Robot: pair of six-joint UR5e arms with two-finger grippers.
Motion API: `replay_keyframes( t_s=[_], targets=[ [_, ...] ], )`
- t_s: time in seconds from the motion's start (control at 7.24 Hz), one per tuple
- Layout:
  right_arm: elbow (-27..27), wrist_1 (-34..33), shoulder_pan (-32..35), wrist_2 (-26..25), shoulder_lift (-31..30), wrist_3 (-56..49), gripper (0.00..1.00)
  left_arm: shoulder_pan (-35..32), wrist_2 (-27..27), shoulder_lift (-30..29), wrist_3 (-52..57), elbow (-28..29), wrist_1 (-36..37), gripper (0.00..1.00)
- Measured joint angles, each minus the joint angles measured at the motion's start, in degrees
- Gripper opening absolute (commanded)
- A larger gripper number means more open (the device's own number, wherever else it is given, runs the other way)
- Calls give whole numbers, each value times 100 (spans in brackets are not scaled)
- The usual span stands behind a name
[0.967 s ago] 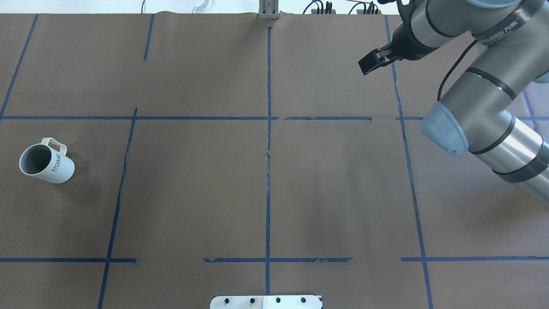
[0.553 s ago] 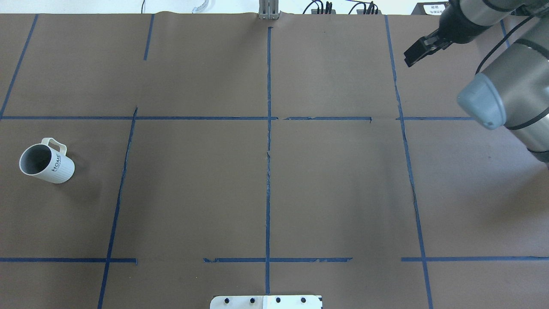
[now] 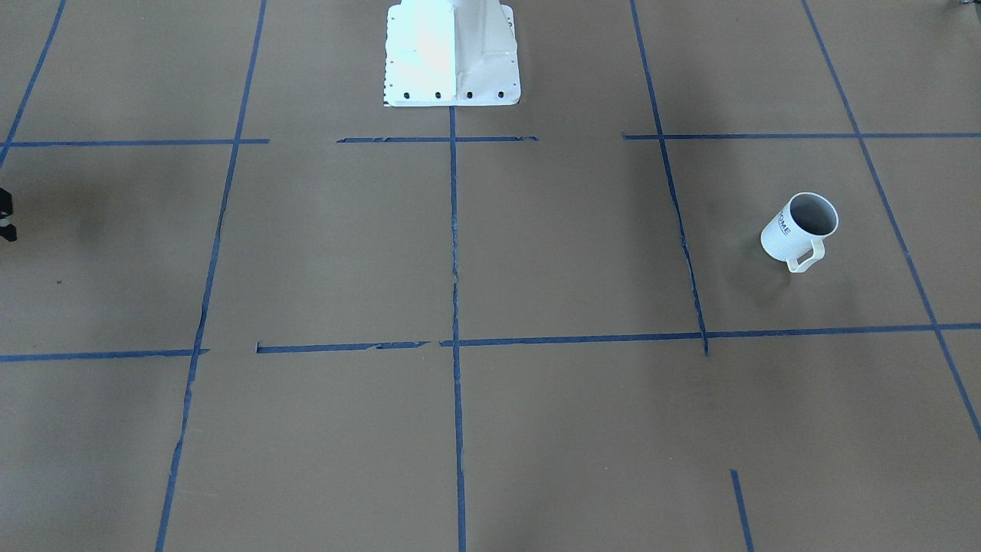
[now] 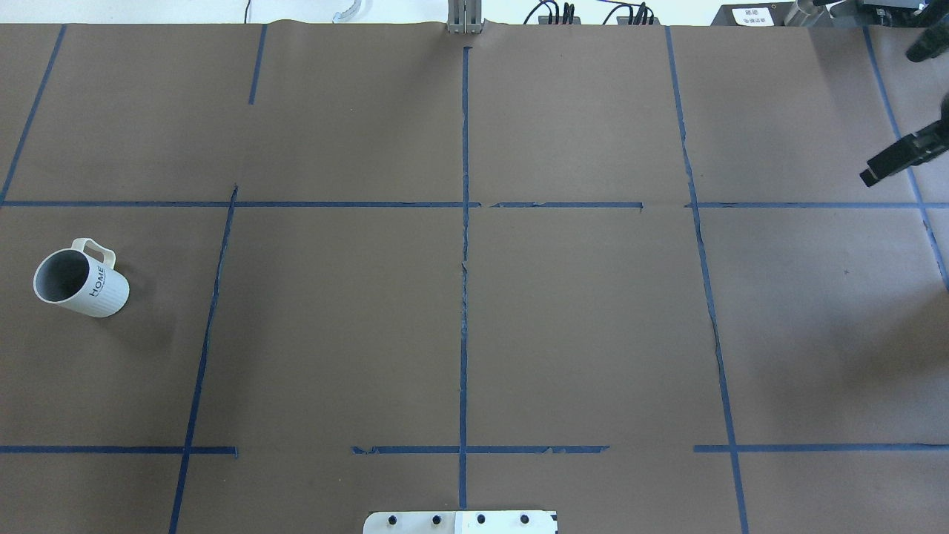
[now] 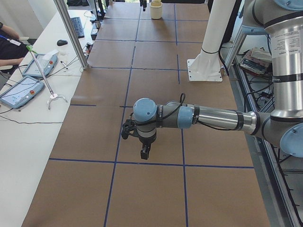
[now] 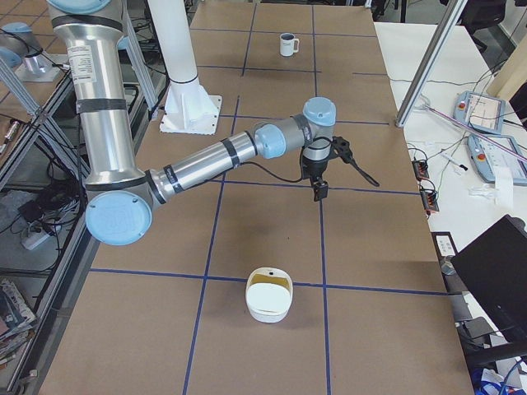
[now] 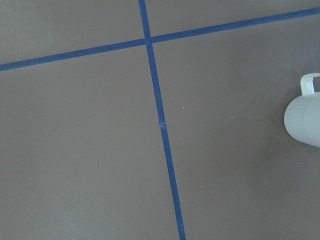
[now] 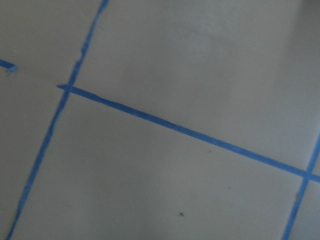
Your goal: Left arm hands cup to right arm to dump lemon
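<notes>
The white "HOME" cup (image 4: 81, 278) stands upright at the table's left, with its handle toward the far side. It also shows in the front-facing view (image 3: 799, 228), far off in the exterior right view (image 6: 287, 44), and at the right edge of the left wrist view (image 7: 304, 120). Its inside looks grey; no lemon shows. My left gripper (image 5: 144, 152) hangs above the table and shows only in the exterior left view, so I cannot tell its state. My right gripper (image 4: 893, 165) is at the table's far right, also in the exterior right view (image 6: 319, 191); its jaws are unclear.
A cream-white container (image 6: 269, 294) with a yellowish inside stands near the table's right end, on my right arm's side. It also shows far off in the exterior left view (image 5: 156, 9). The white robot base (image 3: 452, 54) is at the table's middle edge. Blue tape lines grid the brown surface.
My right arm has swung right and toward the robot's side, mostly leaving the overhead view; only its gripper stays at the right edge. The cup has not moved.
</notes>
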Motion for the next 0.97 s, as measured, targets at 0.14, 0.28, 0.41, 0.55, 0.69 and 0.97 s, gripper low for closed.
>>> replay_keyframes(
  t_s=[0.14,0.28,0.41,0.55,0.69,0.97],
  targets=[
    [12,-21,334,37,-356,-370,100,-3,0,4,1,6,-20,100],
    [-1,-46,673,62,-675,-816,100,-3,1,5,0,12,-35,100],
    [-22,-44,975,90,-965,-1181,100,-4,2,3,-4,11,-41,100],
    [-31,-29,1228,142,-1247,-1517,100,-3,2,1,-6,7,-46,100],
    [-24,-28,1442,243,-1480,-1735,100,-3,2,0,-7,4,-50,100],
    [-29,-44,1604,526,-1648,-1380,100,-4,2,1,-13,9,-53,100]
  ],
)
